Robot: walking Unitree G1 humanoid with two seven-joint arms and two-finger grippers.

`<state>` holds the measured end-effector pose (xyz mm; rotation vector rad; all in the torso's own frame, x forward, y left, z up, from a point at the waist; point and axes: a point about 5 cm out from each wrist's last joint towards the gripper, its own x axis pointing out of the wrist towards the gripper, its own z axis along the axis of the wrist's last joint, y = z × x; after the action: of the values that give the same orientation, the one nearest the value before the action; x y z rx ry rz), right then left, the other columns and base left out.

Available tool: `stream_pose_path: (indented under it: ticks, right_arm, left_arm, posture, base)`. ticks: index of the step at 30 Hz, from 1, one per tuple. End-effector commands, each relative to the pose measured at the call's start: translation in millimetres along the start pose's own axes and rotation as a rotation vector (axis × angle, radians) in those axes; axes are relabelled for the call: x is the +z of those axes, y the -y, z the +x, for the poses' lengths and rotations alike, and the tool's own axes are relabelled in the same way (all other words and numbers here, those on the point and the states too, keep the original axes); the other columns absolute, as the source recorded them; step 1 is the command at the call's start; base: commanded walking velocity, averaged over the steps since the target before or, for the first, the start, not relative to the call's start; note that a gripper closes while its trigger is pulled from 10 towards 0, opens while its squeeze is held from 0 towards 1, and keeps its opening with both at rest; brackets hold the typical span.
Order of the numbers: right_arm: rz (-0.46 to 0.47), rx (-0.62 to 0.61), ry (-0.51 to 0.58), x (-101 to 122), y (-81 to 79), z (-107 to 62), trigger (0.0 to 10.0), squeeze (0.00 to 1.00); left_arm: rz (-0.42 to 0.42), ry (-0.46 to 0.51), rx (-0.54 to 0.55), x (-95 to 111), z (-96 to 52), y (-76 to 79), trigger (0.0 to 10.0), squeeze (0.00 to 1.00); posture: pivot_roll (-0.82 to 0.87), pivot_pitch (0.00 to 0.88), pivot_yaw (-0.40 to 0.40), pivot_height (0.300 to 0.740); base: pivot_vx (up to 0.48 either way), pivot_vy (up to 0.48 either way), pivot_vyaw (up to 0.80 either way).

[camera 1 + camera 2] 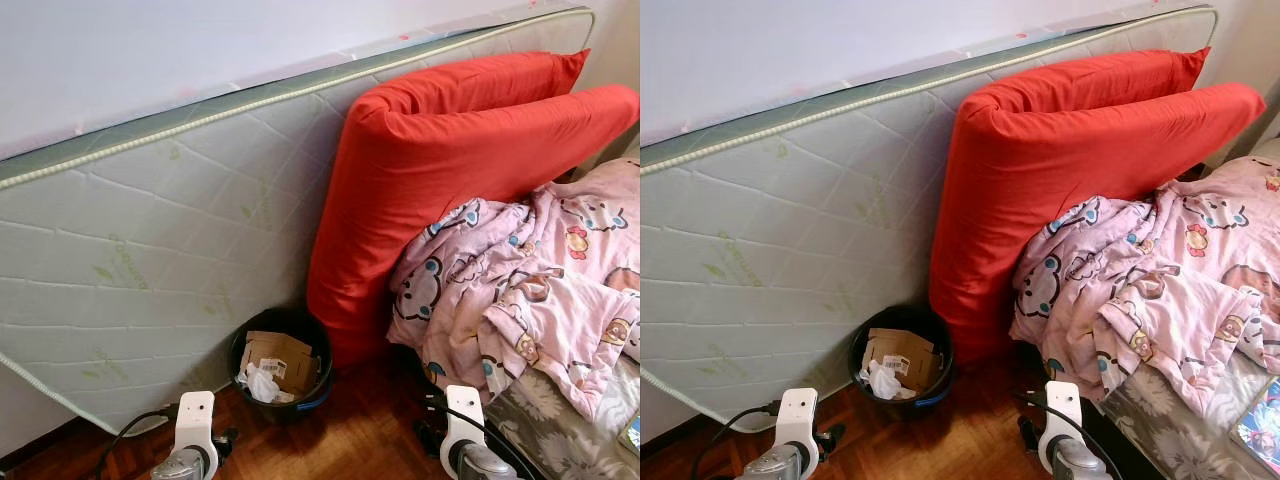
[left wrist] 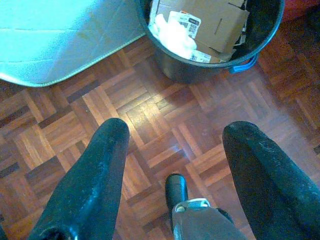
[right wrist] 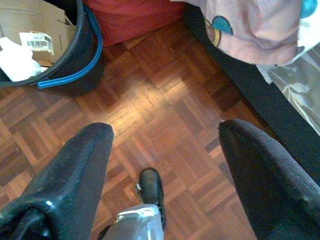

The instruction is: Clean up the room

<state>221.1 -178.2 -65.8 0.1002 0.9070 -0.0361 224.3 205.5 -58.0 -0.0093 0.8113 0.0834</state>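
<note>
Clearly the tidying is barely begun: a pink cartoon-print blanket lies crumpled over the bed, beside and above the right tool, and nothing is in hand. Both tools hang low over the parquet floor, fingers spread wide and empty; the left tool points toward a black trash bin just ahead of it. That bin holds a flattened cardboard box and crumpled white paper. Behind it, a mattress leans on the wall with a folded red mattress propped against it.
</note>
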Motion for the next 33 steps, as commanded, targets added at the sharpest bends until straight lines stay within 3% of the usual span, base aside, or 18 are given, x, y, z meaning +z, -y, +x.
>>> stream_pose_path:
  ticks: [1, 20, 24, 33]
  right_arm:
    - [-0.002, 0.001, -0.018, -3.7, 0.1, -0.3, 10.0, 0.00]
    - [-0.012, 0.003, -0.020, -2.5, 0.3, -0.2, 10.0, 0.00]
    - [-0.013, 0.003, -0.022, -3.0, 0.3, -0.2, 10.0, 0.00]
    - [-0.012, 0.004, -0.024, -4.0, 0.2, -0.3, 10.0, 0.00]
  left_arm:
    - [0.019, -0.015, 0.000, -2.7, -0.6, -2.8, 10.0, 0.00]
    - [0.009, -0.012, 0.005, -1.7, -0.4, -2.7, 10.0, 0.00]
    - [0.020, -0.012, 0.005, -1.9, -0.5, -2.8, 10.0, 0.00]
    - [0.013, -0.016, 0.006, -3.2, -0.7, -3.0, 10.0, 0.00]
  posture:
    - [0.10, 0.000, 0.011, 0.740]
    - [0.10, 0.000, 0.006, 0.740]
    - [0.10, 0.000, 0.008, 0.740]
    - [0.10, 0.000, 0.009, 0.740]
  base:
    - [0.000, 0.000, -0.77]
    - [0.000, 0.000, -0.76]
    - [0.000, -0.437, -0.76]
    - [0.000, 0.000, -0.76]
